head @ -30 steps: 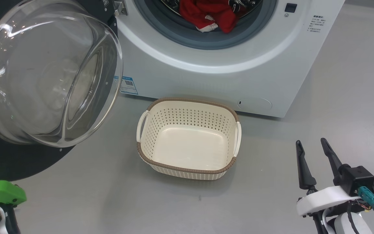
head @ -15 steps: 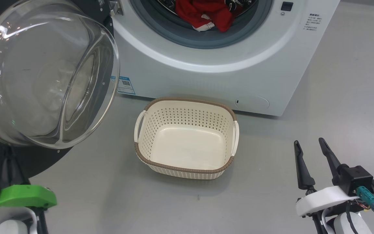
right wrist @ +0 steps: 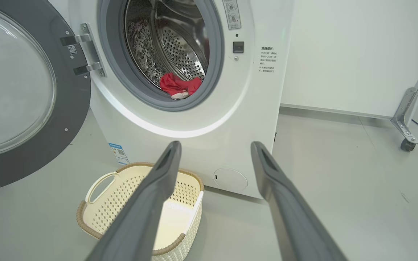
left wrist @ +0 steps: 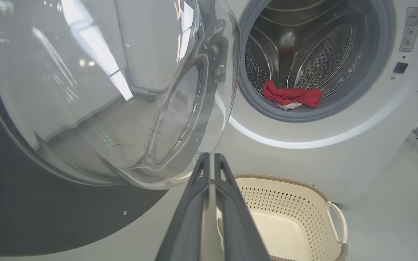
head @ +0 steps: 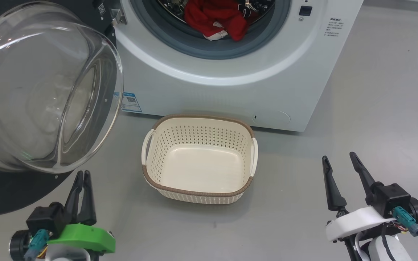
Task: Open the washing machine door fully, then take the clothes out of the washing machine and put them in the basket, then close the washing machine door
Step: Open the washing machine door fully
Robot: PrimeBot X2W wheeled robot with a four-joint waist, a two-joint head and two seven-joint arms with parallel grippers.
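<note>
Left of the basket [head: 194, 191], the washing machine door [head: 45, 87] stands swung wide. The left fingers [head: 83, 199] are pressed together, empty. Beyond the basket, the clothes [head: 212, 18] lie at the drum's front lip in the washing machine [head: 223, 98], heaped crosswise. Right of the basket, the right fingers [head: 331, 185] stand apart, empty, probably with the clearer line. The heap's far side is hidden.

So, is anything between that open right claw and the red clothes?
Nothing visible blocks the right gripper: the washing machine door hangs aside at the left, the clothes lie in the open drum, and the basket sits lower, on the floor.
</note>
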